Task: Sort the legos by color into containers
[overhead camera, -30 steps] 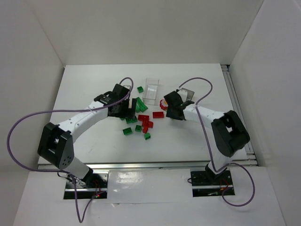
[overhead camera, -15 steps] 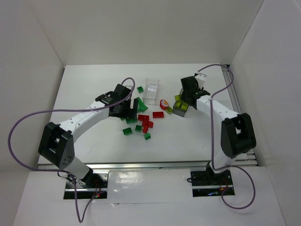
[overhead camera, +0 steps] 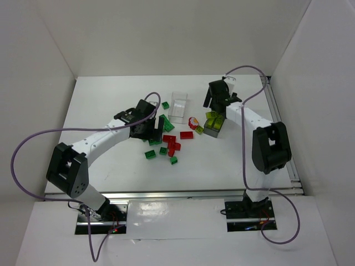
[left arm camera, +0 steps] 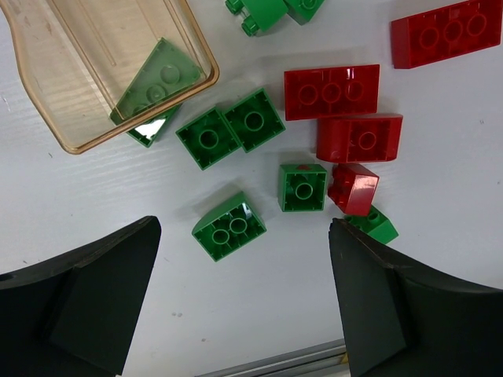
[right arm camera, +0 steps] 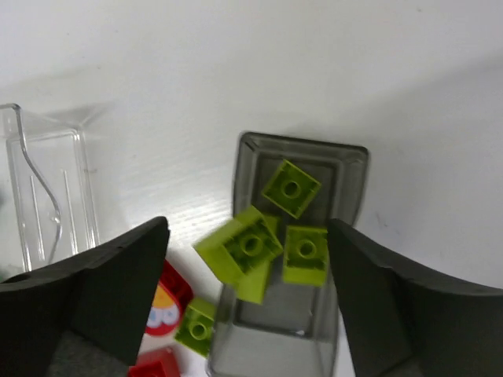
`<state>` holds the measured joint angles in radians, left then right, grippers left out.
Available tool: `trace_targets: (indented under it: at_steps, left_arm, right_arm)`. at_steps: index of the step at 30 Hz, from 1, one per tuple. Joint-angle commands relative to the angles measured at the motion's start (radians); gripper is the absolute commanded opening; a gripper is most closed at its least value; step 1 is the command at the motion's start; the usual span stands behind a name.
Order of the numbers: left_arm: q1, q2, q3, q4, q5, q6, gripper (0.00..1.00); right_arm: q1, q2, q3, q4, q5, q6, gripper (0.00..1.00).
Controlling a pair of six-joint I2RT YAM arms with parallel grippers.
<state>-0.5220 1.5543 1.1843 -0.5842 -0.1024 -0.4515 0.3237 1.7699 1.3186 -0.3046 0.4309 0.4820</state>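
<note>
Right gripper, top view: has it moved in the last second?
Yes. The right gripper moved toward the far edge and right: it was nearer than the clear container, now level with it, over the grey container's far end.

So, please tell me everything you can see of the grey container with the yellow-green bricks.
The grey container is a small rectangular box of smoky see-through plastic, open-topped, standing upright on the white table. Inside it lie yellow-green bricks; one tilted brick overlaps one long wall. It sits below the open right gripper.
</note>
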Motion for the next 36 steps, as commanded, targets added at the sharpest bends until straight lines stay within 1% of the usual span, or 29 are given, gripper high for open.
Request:
trace_targets:
  at_steps: [1, 2, 4, 8, 13, 14, 19, 22, 23, 25, 26, 27, 28, 30, 31, 33, 34, 36]
  left_arm:
    - [-0.004, 0.003, 0.024, 0.000, -0.005, -0.012, 0.98]
    - [-0.004, 0.003, 0.024, 0.000, -0.005, -0.012, 0.98]
    - [-0.004, 0.003, 0.024, 0.000, -0.005, -0.012, 0.98]
    - [-0.004, 0.012, 0.024, 0.000, -0.014, -0.012, 0.98]
    - [-0.004, 0.021, 0.024, 0.000, -0.005, -0.012, 0.98]
    - [-0.004, 0.021, 0.034, 0.000, -0.005, -0.012, 0.98]
    - [-0.004, 0.030, 0.034, 0.000, -0.005, -0.003, 0.98]
    - [-0.004, 0.030, 0.043, 0.000, -0.005, -0.003, 0.98]
    - [-0.004, 0.030, 0.043, 0.000, -0.005, -0.003, 0.98]
    - [-0.004, 0.030, 0.043, 0.000, -0.005, -0.003, 0.98]
    - [-0.004, 0.030, 0.043, 0.000, -0.014, -0.003, 0.98]
    - [-0.004, 0.030, 0.043, 0.000, -0.014, -0.003, 0.98]
    - [-0.004, 0.030, 0.043, 0.000, -0.014, -0.003, 0.98]
    - [-0.004, 0.030, 0.043, 0.000, -0.023, -0.003, 0.98]
    - [-0.004, 0.030, 0.043, 0.000, -0.023, -0.003, 0.98]
    - [-0.004, 0.030, 0.043, 0.000, -0.034, -0.003, 0.98]
    - [-0.004, 0.030, 0.043, 0.000, -0.034, -0.003, 0.98]
    - [-0.004, 0.030, 0.043, 0.000, -0.043, -0.003, 0.98]
  right_arm:
    - [0.049, 0.120, 0.132, -0.051, 0.050, -0.055, 0.91]
    - [0.058, 0.144, 0.180, -0.068, 0.071, -0.056, 0.91]
    - [0.072, 0.193, 0.209, -0.111, 0.113, -0.066, 0.91]
    - [0.072, 0.203, 0.218, -0.133, 0.123, -0.057, 0.90]
    - [0.072, 0.180, 0.180, -0.160, 0.135, -0.046, 0.81]
    - [0.072, 0.180, 0.180, -0.181, 0.166, -0.046, 0.79]
    - [0.072, 0.146, 0.171, -0.223, 0.204, -0.037, 0.64]
    - [0.060, 0.102, 0.150, -0.244, 0.218, -0.037, 0.63]
    - [0.060, 0.085, 0.134, -0.245, 0.229, -0.037, 0.61]
    - [0.051, 0.045, 0.102, -0.231, 0.229, -0.037, 0.61]
    - [0.051, -0.001, 0.088, -0.220, 0.211, -0.037, 0.61]
    - [0.051, -0.021, 0.077, -0.211, 0.165, -0.037, 0.68]
    - [0.051, -0.038, 0.052, -0.196, 0.135, -0.037, 0.70]
    - [0.072, -0.095, 0.021, -0.183, 0.073, -0.023, 0.70]
    - [0.081, -0.114, 0.001, -0.159, -0.008, -0.023, 0.70]
    - [0.139, -0.170, -0.079, -0.145, -0.053, 0.018, 0.70]
    - [0.162, -0.188, -0.109, -0.113, -0.082, 0.032, 0.68]
    - [0.225, -0.222, -0.192, -0.093, -0.092, 0.082, 0.63]
